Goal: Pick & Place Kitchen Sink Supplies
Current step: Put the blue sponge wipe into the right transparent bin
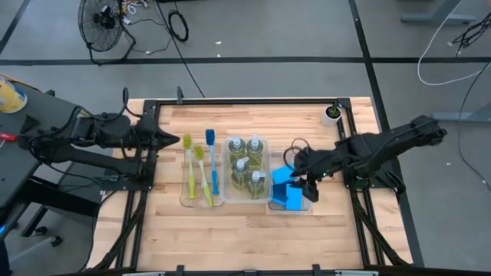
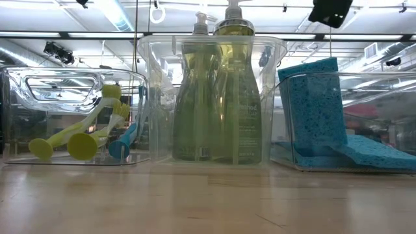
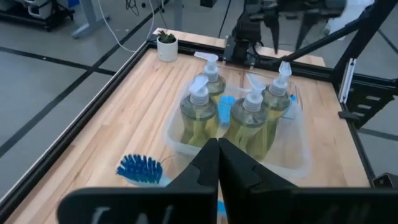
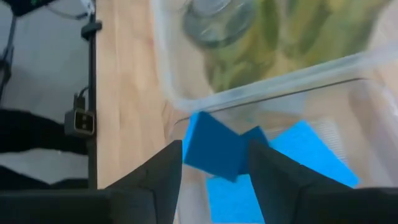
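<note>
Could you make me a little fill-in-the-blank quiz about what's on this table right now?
1. The middle tray holds ____ soap bottles.
2. Of the three brushes, one is blue and ____ are yellow-green.
3. The right gripper is part open above a ____ in the right tray.
4. The left gripper, back from the trays, is ____.

Missing words: four; two; sponge; shut

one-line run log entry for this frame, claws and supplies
left claw: shut, waiting beside brushes | right claw: part open above blue sponge, over sponge tray | soap bottles: four in middle tray
</note>
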